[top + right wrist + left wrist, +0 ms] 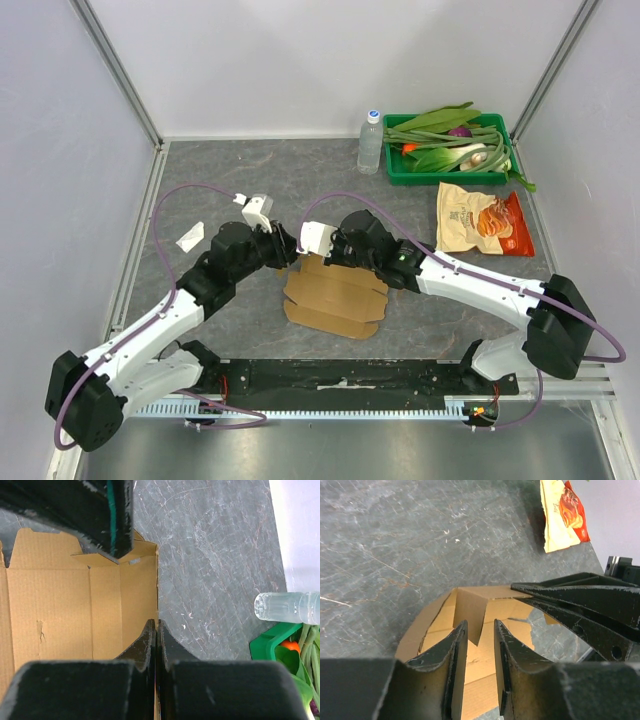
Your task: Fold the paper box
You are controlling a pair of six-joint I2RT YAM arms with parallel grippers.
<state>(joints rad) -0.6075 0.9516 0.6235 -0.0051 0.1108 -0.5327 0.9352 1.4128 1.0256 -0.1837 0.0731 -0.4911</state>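
Note:
The paper box (335, 298) is a brown cardboard sheet lying mostly flat at the table's middle, with its far side panel raised. My right gripper (322, 258) is shut on the upright edge of that panel; in the right wrist view (156, 624) the fingers pinch the box (60, 605) edge. My left gripper (285, 252) is open just above the box's far left corner. In the left wrist view (480, 626) a raised flap of the box (470, 607) stands beyond the gap, and the right gripper's fingers (570, 600) reach in from the right.
A snack bag (480, 220) lies at the right, also in the left wrist view (562, 512). A water bottle (370, 142) and a green tray (395, 172) of vegetables stand at the back right. A white paper scrap (190, 237) lies at the left.

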